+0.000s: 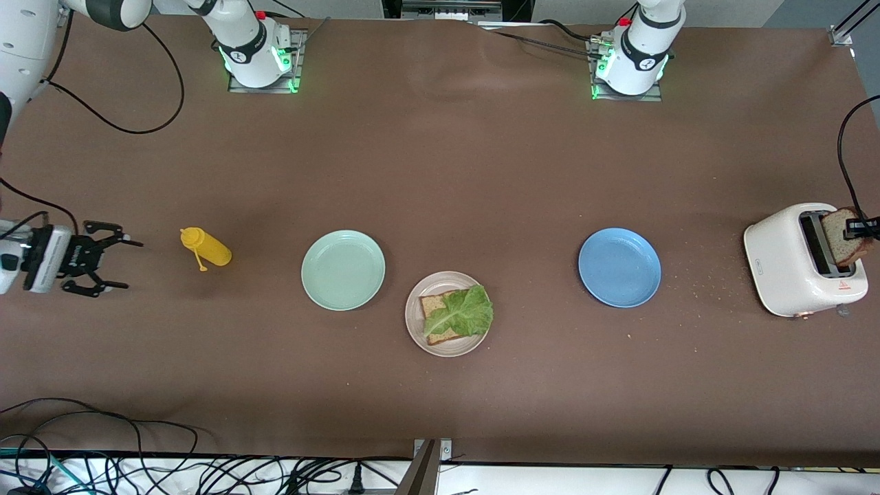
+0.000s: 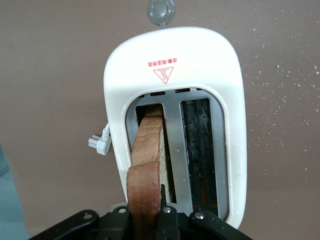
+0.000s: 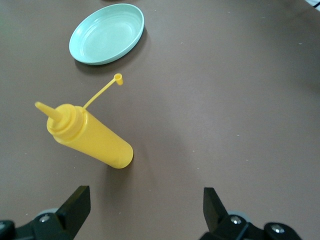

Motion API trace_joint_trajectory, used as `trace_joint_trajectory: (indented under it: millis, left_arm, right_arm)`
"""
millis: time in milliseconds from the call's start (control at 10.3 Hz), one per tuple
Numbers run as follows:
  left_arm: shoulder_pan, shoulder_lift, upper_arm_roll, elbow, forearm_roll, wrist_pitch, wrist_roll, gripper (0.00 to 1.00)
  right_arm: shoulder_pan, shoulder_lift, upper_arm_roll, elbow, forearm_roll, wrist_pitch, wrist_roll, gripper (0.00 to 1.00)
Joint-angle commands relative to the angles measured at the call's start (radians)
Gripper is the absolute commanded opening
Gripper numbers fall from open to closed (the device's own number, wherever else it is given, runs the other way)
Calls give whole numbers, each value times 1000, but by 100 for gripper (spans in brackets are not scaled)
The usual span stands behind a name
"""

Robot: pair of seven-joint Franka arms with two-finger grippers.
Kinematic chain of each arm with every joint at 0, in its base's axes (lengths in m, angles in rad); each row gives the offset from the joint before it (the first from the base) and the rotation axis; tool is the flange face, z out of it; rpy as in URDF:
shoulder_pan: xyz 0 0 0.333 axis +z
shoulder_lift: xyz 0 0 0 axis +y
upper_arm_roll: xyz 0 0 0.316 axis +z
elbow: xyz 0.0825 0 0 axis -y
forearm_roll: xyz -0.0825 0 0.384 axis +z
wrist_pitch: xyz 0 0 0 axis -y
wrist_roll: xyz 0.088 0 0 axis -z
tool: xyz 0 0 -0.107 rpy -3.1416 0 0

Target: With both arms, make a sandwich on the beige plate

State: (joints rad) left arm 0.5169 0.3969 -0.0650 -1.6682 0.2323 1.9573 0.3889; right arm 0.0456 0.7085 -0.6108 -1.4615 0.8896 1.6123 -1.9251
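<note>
Over the toaster point(image 1: 801, 261) at the left arm's end of the surface: left gripper point(image 1: 861, 229), jaws pinching a bread slice point(image 2: 147, 165) standing in one slot. Near the yellow bottle point(image 1: 206, 248): right gripper point(image 1: 103, 267), jaws spread. On the beige plate point(image 1: 419, 330): bread under lettuce point(image 1: 464, 311).
</note>
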Motion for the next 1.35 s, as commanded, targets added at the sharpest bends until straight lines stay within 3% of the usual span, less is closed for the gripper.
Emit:
trace_joint_trajectory:
  millis: [0, 387, 773, 1063, 1256]
  left_arm:
    - [2, -29, -24, 88, 2, -120, 14, 0]
    - [-24, -21, -53, 309, -169, -337, 34, 0]
    - [-90, -9, -53, 318, -407, -443, 24, 0]
    - [-193, 29, -53, 312, -545, -475, -10, 0]
    - [-254, 104, -53, 309, -734, -479, -119, 0]
  right_arm:
    - [-20, 2, -22, 117, -46, -113, 195, 100]
    - [0, -27, -41, 271, -66, -313, 659, 100]
    - [46, -41, -43, 320, -145, -309, 728, 100]
    - [79, -43, -35, 374, -133, -304, 1083, 100]
    - [91, -47, -44, 412, -149, -315, 1233, 100]
